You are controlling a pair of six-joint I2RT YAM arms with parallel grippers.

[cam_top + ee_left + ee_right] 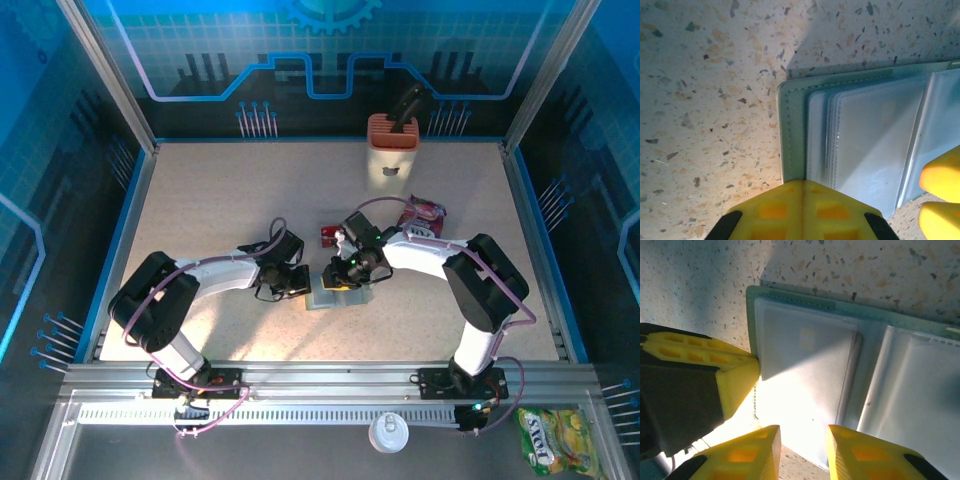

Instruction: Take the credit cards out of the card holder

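Right wrist: card holder [805, 365] lies open between both grippers. Right gripper [802, 450] is spread over its edge, and left gripper [751, 371] is pressed together against its side. Clear sleeves [910, 385] look floppy and slick, so pin the stiffer cover edge.

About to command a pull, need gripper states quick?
Left gripper: closed, fingertips together against the card holder's edge.
Right gripper: open, fingers apart over the holder's near edge.

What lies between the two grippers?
The card holder, in the right wrist view: the left gripper touches its side edge, and the right gripper hangs open over the adjoining edge.
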